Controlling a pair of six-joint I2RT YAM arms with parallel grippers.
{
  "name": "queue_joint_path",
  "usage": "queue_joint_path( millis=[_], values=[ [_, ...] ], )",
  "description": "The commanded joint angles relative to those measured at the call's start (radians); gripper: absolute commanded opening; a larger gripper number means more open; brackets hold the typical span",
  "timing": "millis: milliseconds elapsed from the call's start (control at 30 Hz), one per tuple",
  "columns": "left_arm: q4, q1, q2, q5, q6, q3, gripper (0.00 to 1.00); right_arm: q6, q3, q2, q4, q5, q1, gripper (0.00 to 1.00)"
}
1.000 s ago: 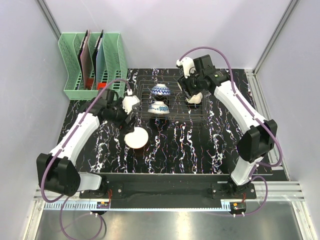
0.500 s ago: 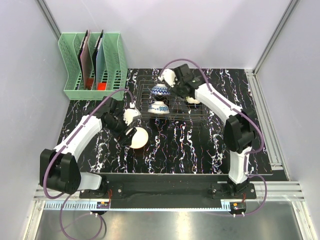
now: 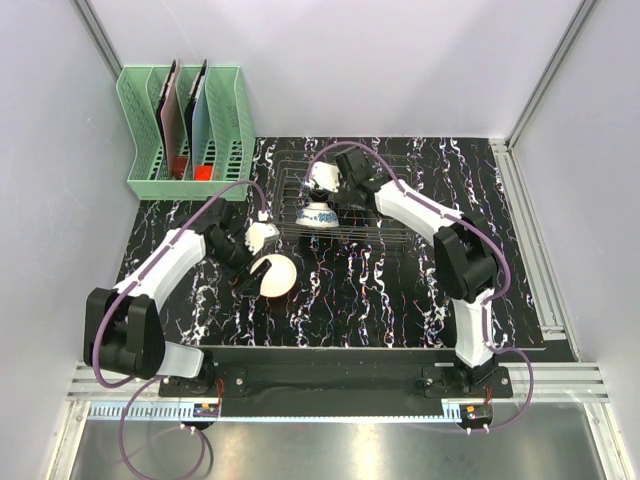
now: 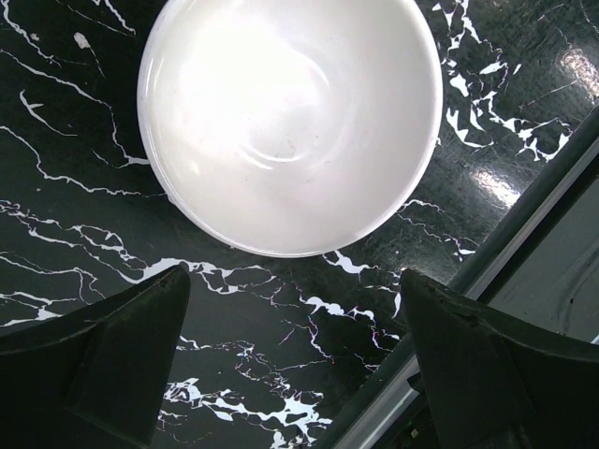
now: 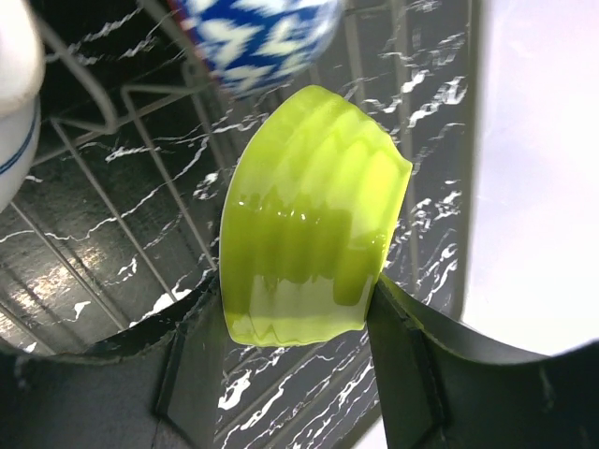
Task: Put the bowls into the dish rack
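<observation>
My right gripper (image 5: 290, 313) is shut on a lime green bowl (image 5: 309, 243) and holds it on edge just above the wires of the dish rack (image 5: 140, 159). A blue-patterned bowl (image 5: 257, 37) sits right behind it, and another white bowl's rim (image 5: 14, 103) shows at the left. From above, the right gripper (image 3: 330, 190) is over the middle of the rack (image 3: 385, 225), beside a blue-patterned bowl (image 3: 317, 214). My left gripper (image 4: 295, 346) is open, its fingers (image 4: 103, 355) just short of a plain white bowl (image 4: 290, 122) that stands upright on the table (image 3: 272, 275).
A tall mint-green slotted holder (image 3: 185, 130) with flat items stands at the back left. A dark raised rail (image 4: 524, 224) runs close to the left gripper's right finger. The black marbled mat (image 3: 400, 290) covers the table.
The right arm has moved a little left over the rack, carrying the green bowl. The left gripper has dropped closer to the white bowl.
</observation>
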Motion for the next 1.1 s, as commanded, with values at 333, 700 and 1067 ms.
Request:
queue_joint_path(
  millis=[333,700,1067],
  values=[
    [0.009,0.013,0.012,0.019,0.023,0.004,0.99,-0.106,-0.033,0.068,0.141,0.046,0.008,0.0],
    [0.009,0.017,0.019,0.028,0.026,0.003,0.99,-0.132,-0.04,0.105,0.152,0.065,0.008,0.1],
    [0.009,0.019,0.022,0.039,0.029,0.003,0.99,-0.138,-0.064,0.096,0.15,0.094,0.007,0.8]
  ],
)
